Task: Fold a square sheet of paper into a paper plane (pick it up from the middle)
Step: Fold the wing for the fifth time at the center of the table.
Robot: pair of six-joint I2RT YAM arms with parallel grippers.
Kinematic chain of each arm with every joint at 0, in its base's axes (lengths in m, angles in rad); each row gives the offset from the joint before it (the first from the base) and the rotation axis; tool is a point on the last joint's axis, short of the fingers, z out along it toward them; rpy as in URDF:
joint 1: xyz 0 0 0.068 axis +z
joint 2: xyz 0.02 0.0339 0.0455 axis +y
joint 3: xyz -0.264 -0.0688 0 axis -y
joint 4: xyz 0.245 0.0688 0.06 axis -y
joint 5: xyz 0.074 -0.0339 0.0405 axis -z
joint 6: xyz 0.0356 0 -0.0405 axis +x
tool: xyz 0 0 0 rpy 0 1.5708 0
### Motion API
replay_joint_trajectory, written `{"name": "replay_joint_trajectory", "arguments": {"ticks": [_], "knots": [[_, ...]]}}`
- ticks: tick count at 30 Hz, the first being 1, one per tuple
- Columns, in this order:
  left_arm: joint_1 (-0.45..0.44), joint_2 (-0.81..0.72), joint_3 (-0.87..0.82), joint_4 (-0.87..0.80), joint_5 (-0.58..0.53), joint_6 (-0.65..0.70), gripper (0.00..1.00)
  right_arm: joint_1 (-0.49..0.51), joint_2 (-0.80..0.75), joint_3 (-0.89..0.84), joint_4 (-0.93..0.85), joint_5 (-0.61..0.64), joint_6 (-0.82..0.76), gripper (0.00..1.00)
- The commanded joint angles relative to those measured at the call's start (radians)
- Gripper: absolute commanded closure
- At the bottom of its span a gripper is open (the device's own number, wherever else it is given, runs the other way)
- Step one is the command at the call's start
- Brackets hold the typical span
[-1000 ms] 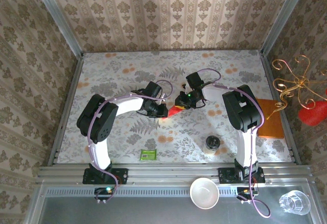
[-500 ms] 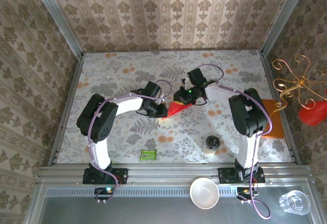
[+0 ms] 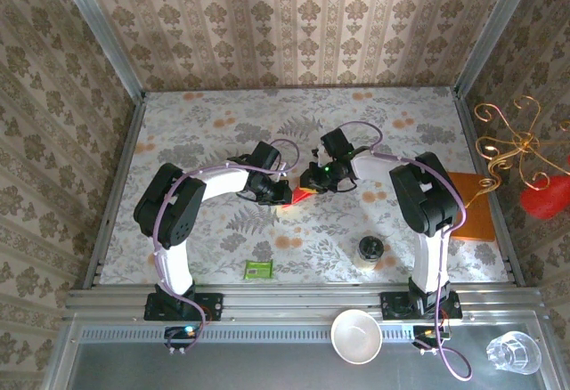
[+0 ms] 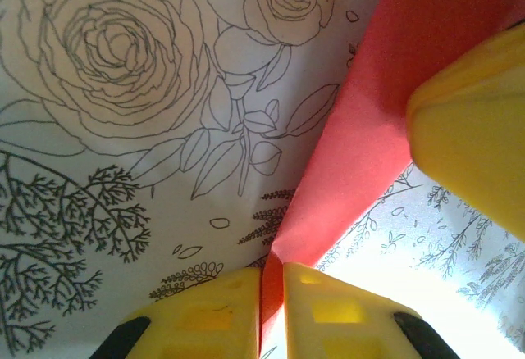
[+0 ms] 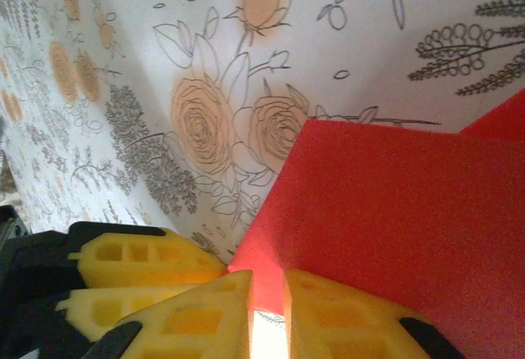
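Two claws: left claw and right claw sat nearly tip to tip at frame centre.
Grip: only the left was clamped on the square sheet of paper; the right was part open.
Paper: folded, between them, over mid table.

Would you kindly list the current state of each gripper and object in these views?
left gripper: shut on the square sheet of paper.
right gripper: part open at the square sheet of paper.
square sheet of paper: creased, pinched by the left gripper only.
orange pad: lying flat at the table's right edge.
green packet: lying flat.
jar: upright.
white bowl: upright, empty.
glass: upright.
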Motion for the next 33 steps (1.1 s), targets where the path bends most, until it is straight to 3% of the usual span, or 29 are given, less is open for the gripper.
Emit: {"name": "replay_joint_trajectory", "arguments": {"ticks": [1,13,24,33], "knots": [[-0.003,0.038,-0.024,-0.016,0.017,-0.001,0.84,0.003,0.033,0.025,-0.023,0.021,-0.007,0.81],[0.0,0.022,-0.03,-0.02,-0.001,-0.01,0.83,-0.001,0.042,0.003,-0.035,0.059,-0.014,0.82],[0.006,-0.145,-0.004,-0.009,-0.068,-0.031,0.75,-0.003,0.057,-0.013,-0.049,0.073,-0.039,0.85],[-0.038,-0.039,0.082,0.0,0.034,-0.022,0.9,-0.003,0.063,-0.009,-0.048,0.071,-0.039,0.87]]}}
